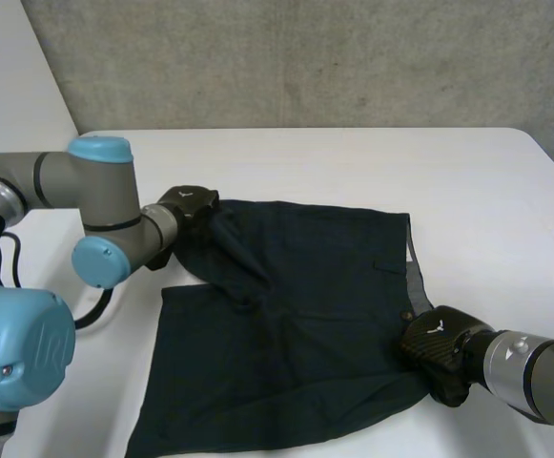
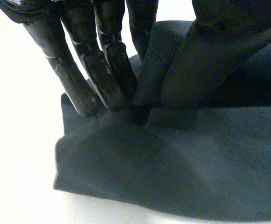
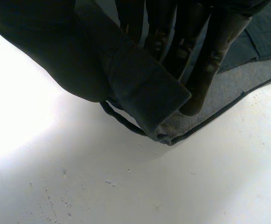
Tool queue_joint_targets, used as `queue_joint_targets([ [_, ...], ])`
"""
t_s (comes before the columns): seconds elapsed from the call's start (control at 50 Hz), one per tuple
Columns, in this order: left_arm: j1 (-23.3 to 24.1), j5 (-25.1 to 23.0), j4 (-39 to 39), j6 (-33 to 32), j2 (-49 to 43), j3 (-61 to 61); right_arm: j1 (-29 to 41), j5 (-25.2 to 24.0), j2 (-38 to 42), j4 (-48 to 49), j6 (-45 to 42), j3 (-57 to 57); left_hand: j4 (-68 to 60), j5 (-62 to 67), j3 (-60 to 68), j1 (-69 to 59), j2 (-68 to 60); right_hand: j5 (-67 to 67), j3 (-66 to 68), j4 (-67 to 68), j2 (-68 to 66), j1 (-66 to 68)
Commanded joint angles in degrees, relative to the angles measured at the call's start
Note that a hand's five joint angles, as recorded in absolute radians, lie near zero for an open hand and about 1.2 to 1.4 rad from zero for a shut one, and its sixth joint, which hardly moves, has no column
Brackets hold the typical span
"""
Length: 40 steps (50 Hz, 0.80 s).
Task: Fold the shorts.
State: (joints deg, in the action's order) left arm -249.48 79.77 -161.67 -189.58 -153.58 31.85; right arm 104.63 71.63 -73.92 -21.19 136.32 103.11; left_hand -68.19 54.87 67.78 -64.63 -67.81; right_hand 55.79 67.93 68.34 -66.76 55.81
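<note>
At opposite corners of the shorts, my left hand and right hand pinch cloth; uneven lifting might slip either grip.

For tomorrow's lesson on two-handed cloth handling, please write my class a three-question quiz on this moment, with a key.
1. True or false: the left hand pinches a fold of the shorts between its fingers and thumb.
2. Multiple choice: where on the shorts is the right hand? A) on the middle; B) on the edge at the robot's right side; C) clear of the cloth.
3. Fill in the gap: the shorts lie spread on a white ____.

Key: 1 true; 2 B; 3 table.
</note>
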Motion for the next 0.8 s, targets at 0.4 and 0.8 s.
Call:
queue_joint_targets([
  [0.4,-3.12,12.42,7.78,-11.43,17.88,13.94,0.14,-0.18,-0.09,0.01,-0.26,0.96,-11.81,15.13,12.22,-15.37,-12.19,14.21,12.07,11.66,-13.24,24.19],
  [0.8,2.06,10.24,2.51,-9.94,16.48,10.25,0.14,-0.18,-0.26,-0.08,-0.35,1.22,-11.81,15.13,12.22,-15.37,-12.19,14.21,12.07,11.66,-13.24,24.19],
])
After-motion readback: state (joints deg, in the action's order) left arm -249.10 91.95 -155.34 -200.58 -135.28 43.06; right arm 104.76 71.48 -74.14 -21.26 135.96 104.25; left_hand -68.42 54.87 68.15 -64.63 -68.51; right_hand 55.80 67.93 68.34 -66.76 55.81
